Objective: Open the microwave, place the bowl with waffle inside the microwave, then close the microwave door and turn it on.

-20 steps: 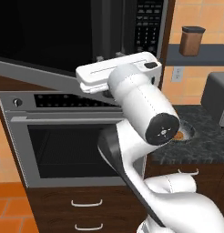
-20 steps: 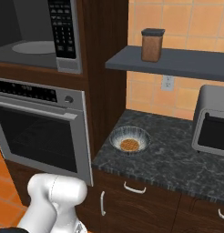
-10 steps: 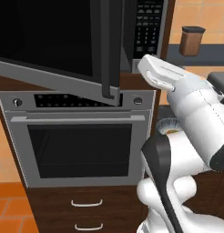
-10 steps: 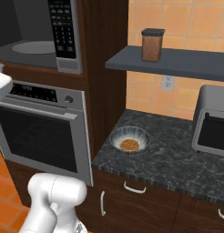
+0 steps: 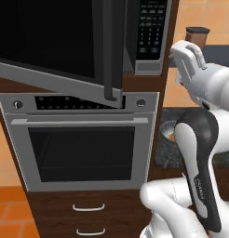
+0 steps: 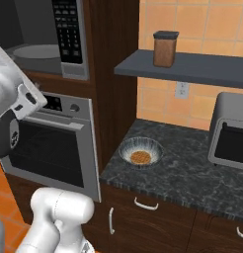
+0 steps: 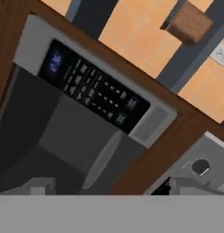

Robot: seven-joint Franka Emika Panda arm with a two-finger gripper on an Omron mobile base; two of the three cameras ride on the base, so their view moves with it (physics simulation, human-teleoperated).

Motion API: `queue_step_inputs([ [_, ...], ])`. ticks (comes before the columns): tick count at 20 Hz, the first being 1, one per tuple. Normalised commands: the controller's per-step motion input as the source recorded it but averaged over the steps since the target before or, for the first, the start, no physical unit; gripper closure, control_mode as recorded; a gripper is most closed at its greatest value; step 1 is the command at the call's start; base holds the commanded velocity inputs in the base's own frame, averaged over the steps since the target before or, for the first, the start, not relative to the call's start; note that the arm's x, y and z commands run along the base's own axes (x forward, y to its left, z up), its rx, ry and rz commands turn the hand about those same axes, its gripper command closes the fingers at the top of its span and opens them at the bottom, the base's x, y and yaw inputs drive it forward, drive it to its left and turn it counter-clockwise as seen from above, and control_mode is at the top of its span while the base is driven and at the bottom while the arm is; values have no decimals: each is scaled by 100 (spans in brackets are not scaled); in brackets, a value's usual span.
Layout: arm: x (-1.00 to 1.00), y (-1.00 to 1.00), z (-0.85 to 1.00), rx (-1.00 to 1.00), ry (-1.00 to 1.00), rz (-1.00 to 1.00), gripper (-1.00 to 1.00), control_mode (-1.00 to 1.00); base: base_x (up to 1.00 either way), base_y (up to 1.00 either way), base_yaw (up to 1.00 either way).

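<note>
The microwave (image 6: 29, 47) stands open, its dark cavity and grey turntable (image 6: 37, 51) showing. Its door (image 5: 56, 44) hangs swung out toward me, with the dark handle (image 5: 114, 51) at its free edge. The keypad panel (image 5: 151, 28) sits at the right. My gripper (image 7: 114, 187) floats in front of the keypad (image 7: 93, 93), right of the door. It is open, with nothing between the widely spread fingertips. The striped bowl (image 6: 141, 150) rests on the dark counter right of the oven, with the golden waffle (image 6: 140, 157) inside it. The arm partly hides the bowl (image 5: 166, 131) in the left base view.
A steel wall oven (image 5: 79, 139) sits under the microwave. A brown canister (image 6: 164, 48) stands on a grey shelf (image 6: 202, 69) above the speckled counter (image 6: 192, 170). A small grey countertop appliance (image 6: 232, 133) stands at the counter's right end.
The gripper let go of the door handle and its jaws spread wide. The hand swung right, from the door's edge to in front of the keypad. The door ended up partly open.
</note>
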Motion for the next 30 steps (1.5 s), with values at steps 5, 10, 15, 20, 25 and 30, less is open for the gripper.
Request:
queue_step_inputs([
  [5,28,32,-17,33,18,35,-100,-100,0,0,0],
  [10,26,58,-33,22,11,35,-100,-100,0,0,0],
  [15,51,54,-14,16,14,36,-100,-100,0,0,0],
  [20,48,59,-3,15,21,33,-100,-100,0,0,0],
  [25,1,98,0,5,20,26,-100,-100,0,0,0],
  [30,-60,79,7,0,5,23,-100,-100,0,0,0],
])
